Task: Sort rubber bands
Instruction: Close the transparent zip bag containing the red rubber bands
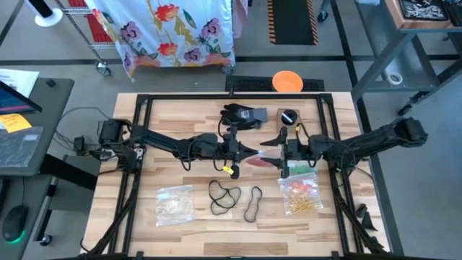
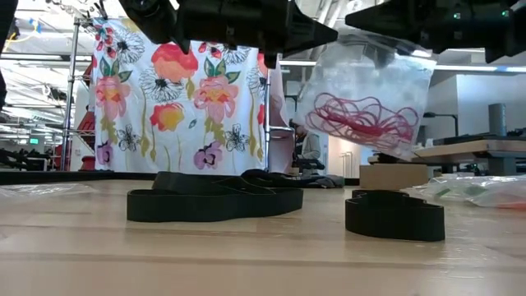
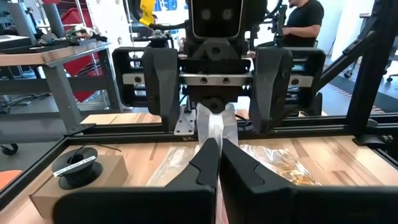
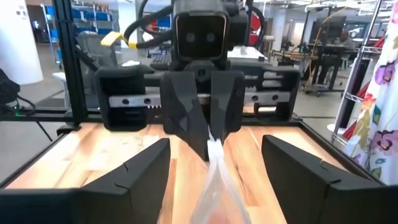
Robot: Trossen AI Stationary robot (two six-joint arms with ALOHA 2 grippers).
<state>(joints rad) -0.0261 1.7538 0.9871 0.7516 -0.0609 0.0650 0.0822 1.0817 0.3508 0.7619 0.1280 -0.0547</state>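
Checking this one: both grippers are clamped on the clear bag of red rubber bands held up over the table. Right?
Not quite. Only the left gripper is shut on the bag of red rubber bands. The right gripper stands open around it, as the right wrist view shows. The bag does hang above the table.

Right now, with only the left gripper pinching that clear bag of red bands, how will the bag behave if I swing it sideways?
Probably floppy: the clear bag hangs limp from the shut left gripper, its film crumpled. Likely light, since it holds only thin red rubber bands. They sit bunched low, so expect sway and shifting contents. The open right gripper gives no support.
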